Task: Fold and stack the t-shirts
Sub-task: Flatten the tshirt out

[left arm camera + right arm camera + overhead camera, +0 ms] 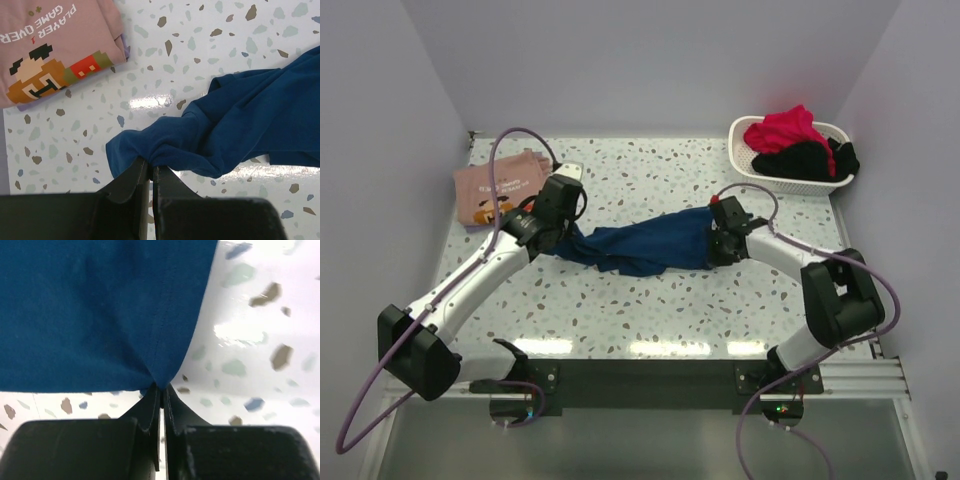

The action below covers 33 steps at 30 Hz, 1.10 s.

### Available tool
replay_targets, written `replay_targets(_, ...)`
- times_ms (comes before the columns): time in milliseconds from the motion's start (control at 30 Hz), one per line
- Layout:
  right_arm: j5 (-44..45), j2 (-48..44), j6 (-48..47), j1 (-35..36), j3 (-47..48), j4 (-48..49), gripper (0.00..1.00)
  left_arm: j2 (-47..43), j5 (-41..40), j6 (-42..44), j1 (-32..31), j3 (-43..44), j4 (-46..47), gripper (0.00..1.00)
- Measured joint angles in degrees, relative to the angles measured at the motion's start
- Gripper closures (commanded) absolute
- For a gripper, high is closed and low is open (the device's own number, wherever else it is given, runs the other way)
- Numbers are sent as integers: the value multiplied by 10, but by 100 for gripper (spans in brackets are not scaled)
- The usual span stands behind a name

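Left claw pinches bunched left end of dark blue t-shirt, right claw pinches right edge; long axis runs left-right over surface, claw to claw.

blue t-shirt: 1 | pink t-shirt: 1 | basket: 1 | red garment: 1 | black garment: 1

2 arms, left arm & right arm: white tubes w/ big black round joints. A thin purple cable runs along each. Fingers are black, flat & pointy. Small red bit near the right arm's tip. Tiny green light on the black bottom plate.
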Motion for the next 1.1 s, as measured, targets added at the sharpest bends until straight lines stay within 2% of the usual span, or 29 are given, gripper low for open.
replay_targets(133,27,-67,-12,0,14,-72,99,0,0,2,3,0,0,100)
replay_targets(233,47,-134,-20,0,33,-118,83,0,0,5,4,-2,0,100)
replay_targets(267,53,-155,-22,0,39,-132,71,0,0,6,4,-3,1,100)
replay_targets(300,61,-172,-24,0,44,-143,65,0,0,9,4,-5,1,100)
replay_targets(467,102,-194,-34,0,48,-175,50,0,2,12,6,-10,1,100)
replay_targets(767,68,-139,-31,0,-2,-149,48,0,2,12,10,-15,4,100)
replay_targets(1100,-3,-80,-15,0,-28,-67,48,2,4,14,16,-19,5,100)
